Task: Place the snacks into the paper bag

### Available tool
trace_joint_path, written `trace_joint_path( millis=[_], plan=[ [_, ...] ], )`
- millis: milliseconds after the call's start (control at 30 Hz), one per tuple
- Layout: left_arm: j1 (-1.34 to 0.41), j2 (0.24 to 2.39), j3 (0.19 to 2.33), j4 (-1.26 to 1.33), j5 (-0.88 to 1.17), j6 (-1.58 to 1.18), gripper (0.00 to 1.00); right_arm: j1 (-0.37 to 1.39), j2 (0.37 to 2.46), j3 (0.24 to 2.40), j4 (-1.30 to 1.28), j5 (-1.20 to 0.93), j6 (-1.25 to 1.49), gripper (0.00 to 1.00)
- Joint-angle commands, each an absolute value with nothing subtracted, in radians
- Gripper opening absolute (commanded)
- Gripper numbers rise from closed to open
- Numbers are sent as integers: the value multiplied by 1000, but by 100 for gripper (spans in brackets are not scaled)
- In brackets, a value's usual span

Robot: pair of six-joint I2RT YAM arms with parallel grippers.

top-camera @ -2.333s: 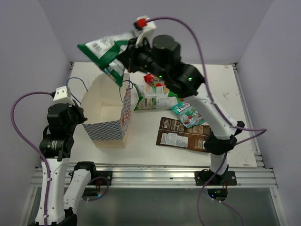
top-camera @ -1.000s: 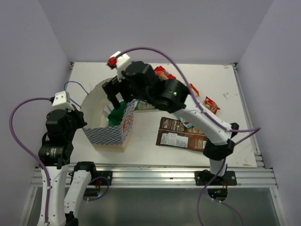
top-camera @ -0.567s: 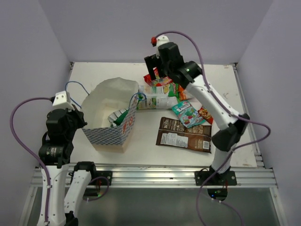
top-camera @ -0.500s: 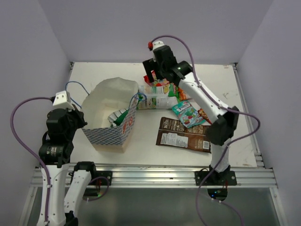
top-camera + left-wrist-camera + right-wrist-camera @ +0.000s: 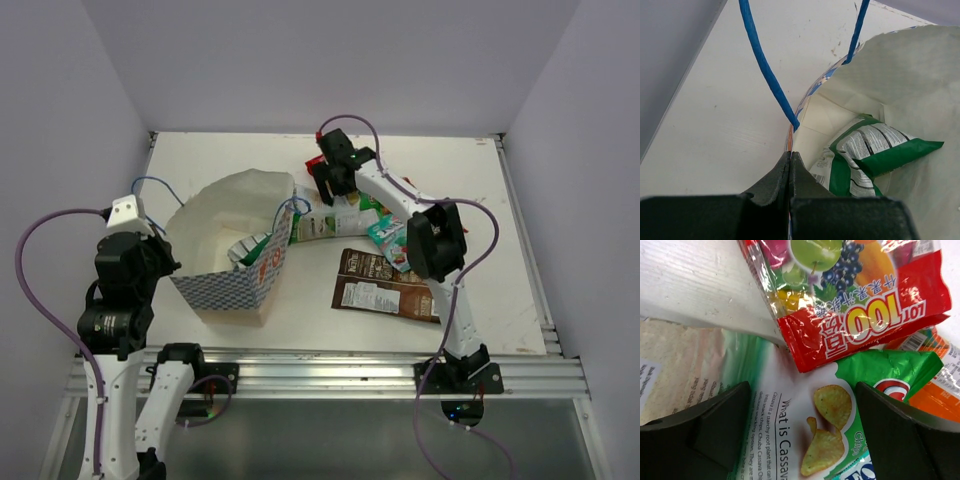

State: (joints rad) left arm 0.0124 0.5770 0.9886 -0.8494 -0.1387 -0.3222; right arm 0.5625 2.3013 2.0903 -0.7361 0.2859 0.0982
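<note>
The white paper bag (image 5: 222, 291) with a blue checked band stands open at the left. A green-white chip bag (image 5: 250, 246) lies inside it (image 5: 866, 154). My left gripper (image 5: 171, 265) is shut on the paper bag's left rim (image 5: 789, 150), under the blue cord handle (image 5: 763, 69). My right gripper (image 5: 331, 184) is open and low over the snack pile, its fingers (image 5: 715, 432) straddling a green-white chip bag (image 5: 805, 425) without touching it. A red candy pack (image 5: 855, 305) overlaps that bag's top edge. An orange pack (image 5: 940, 392) lies at the right.
A large brown bag (image 5: 390, 285) lies flat near the right arm's base, with a teal pack (image 5: 386, 232) just behind it. The green-white chip bag (image 5: 325, 222) on the table lies close to the paper bag's right wall. Purple walls close in both sides.
The right gripper let a green-white chip bag drop into the paper bag, swung back to the snack pile and came down over it. The left gripper kept hold of the rim.
</note>
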Motion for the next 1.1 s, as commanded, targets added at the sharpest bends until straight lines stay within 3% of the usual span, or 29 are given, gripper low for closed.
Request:
trace_joint_path(
  millis=[0, 33, 67, 133, 233, 267, 467, 733, 900, 967, 1067],
  plan=[
    [11, 571, 1016, -851, -169, -334, 0, 566, 2257, 2010, -782, 244, 123, 85],
    [11, 572, 1012, -845, -169, -337, 0, 565, 2250, 1993, -784, 232, 121, 80],
    [11, 575, 1009, -841, -164, -339, 0, 565, 2241, 1976, -788, 223, 121, 66],
    [11, 583, 1006, -827, -160, -342, 0, 565, 2232, 1933, -793, 201, 118, 52],
    [11, 589, 1005, -815, -156, -342, 0, 564, 2215, 1878, -795, 183, 118, 23],
    [11, 591, 1003, -812, -156, -344, 0, 565, 2211, 1865, -792, 192, 118, 0],
    [11, 586, 1006, -810, -156, -334, 0, 566, 2106, 1877, -831, 238, 98, 0],
    [11, 586, 997, -802, -140, -327, 0, 618, 1928, 2363, -947, 304, 138, 0],
    [9, 589, 996, -793, -123, -319, 0, 797, 1905, 2583, -781, 513, 40, 0],
    [11, 592, 999, -790, -114, -319, 0, 888, 1896, 2583, -644, 587, -41, 0],
    [11, 586, 999, -792, -110, -319, 0, 956, 1867, 2511, -488, 533, -60, 0]
  ],
)
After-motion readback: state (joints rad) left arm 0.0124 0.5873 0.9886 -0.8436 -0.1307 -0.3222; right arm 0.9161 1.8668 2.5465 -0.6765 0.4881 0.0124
